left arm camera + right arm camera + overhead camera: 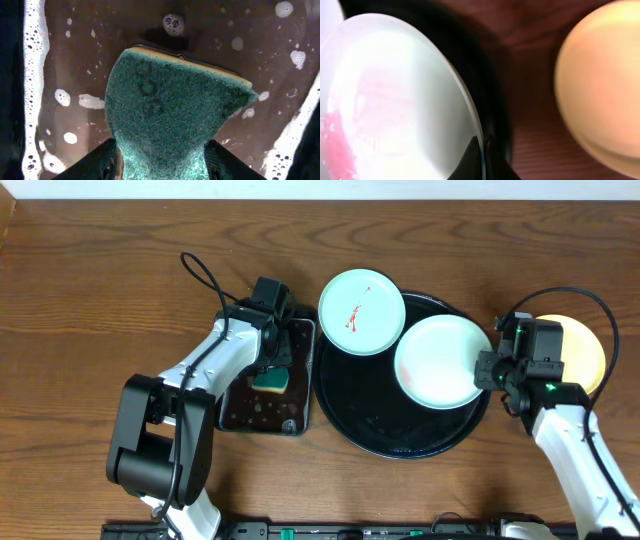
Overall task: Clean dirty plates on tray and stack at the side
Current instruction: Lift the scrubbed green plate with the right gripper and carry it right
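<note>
The round black tray [380,435] sits mid-table. A pale blue-white plate [361,311] with red smears rests on its upper left rim. A second pale plate [438,362] lies tilted over the tray's right side; my right gripper [488,370] is shut on its right rim [481,150]. In the right wrist view this plate [395,100] shows a pink smear at lower left. The pale yellow plate [585,350] lies on the table right of the tray and also shows in the right wrist view [600,95]. My left gripper [272,370] is partly open around the green sponge [165,115].
A small rectangular black tray [262,415] with soapy water and foam [35,75] lies left of the round tray, under the sponge. Cables run from both arms. Bare wooden table [90,300] lies at the left and back.
</note>
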Tool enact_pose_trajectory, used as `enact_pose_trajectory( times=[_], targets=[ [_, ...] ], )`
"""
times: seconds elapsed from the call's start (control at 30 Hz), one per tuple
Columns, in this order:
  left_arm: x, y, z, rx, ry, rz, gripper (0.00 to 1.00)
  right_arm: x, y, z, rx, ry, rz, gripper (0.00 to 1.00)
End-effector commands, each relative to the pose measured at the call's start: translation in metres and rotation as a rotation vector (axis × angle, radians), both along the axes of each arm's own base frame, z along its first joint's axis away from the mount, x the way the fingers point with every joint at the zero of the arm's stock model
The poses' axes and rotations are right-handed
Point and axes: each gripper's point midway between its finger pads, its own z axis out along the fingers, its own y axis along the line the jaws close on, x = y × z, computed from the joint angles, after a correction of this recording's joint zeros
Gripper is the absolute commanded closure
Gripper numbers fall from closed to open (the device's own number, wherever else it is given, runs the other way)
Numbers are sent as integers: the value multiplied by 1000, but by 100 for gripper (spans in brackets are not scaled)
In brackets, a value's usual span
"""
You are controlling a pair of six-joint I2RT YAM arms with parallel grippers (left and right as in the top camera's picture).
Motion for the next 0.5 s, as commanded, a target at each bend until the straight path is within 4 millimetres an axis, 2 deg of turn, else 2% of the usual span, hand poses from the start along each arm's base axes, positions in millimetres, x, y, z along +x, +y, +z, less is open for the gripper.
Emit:
enact_pose_trajectory(
  times=[0.0,0.23,0.47],
  targets=[
    [0,4,-2,17,1,0,43,2,-9,17,-131,-59,-15,99],
    [0,4,-2,17,1,0,41,7,0,59,-338,-196,5,99],
    [-3,5,-2,21,16,0,30,4,10,98,-600,-306,-26,99]
  ],
)
